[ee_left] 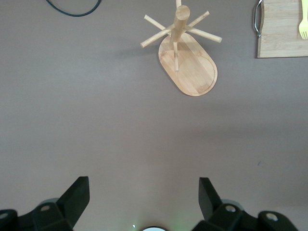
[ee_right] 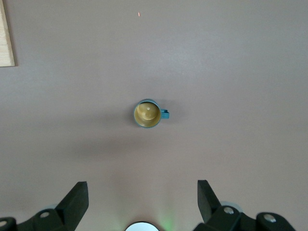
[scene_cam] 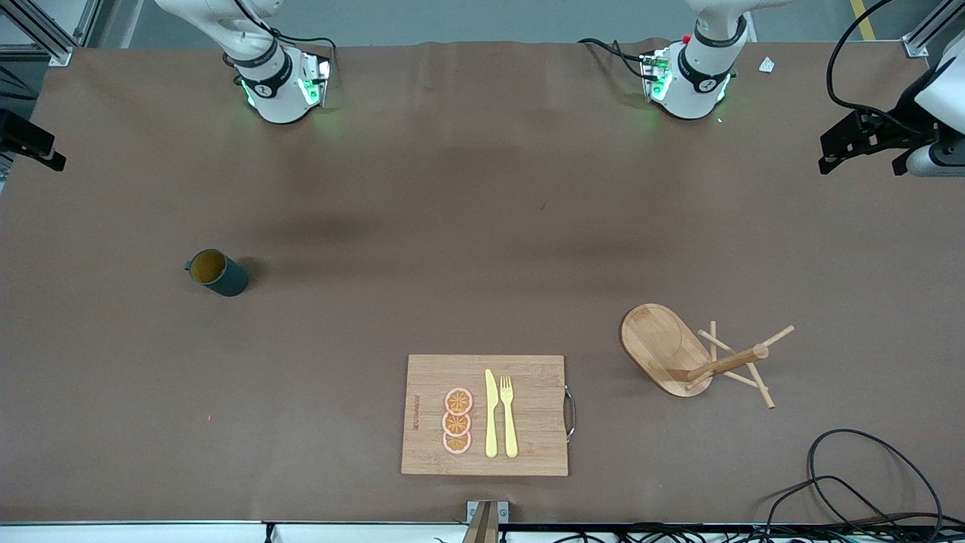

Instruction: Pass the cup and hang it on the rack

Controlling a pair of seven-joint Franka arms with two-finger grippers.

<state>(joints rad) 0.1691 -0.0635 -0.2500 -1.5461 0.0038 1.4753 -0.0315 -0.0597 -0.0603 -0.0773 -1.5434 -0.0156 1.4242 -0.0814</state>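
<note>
- Cup [scene_cam: 217, 272] first: it stands upright on the table toward my right arm's end, mouth up, nothing inside but its yellowish-brown lining, its small handle pointing toward the table edge at that end.
- My right gripper [ee_right: 139, 204] hangs high over the table with the cup in its wrist view [ee_right: 147, 113]; its fingers are spread wide with nothing between them.
- I judge the cup stiff, light and probably glazed, so a little slippery and liable to chip if dropped. I would pinch one wall at the rim, one finger inside and one outside, leaving the handle free for the peg.
- Cutting board [scene_cam: 486, 415], nearest the front camera, holds three orange slices [scene_cam: 457, 421], a yellow knife [scene_cam: 491, 413] and a yellow fork [scene_cam: 508, 416]; none of it is part of my job.
- Rack [scene_cam: 697, 357] stands toward my left arm's end, well apart from the cup, every peg bare.
- My left gripper [ee_left: 144, 202] waits high over the table with the rack in view, fingers spread, empty.
</note>
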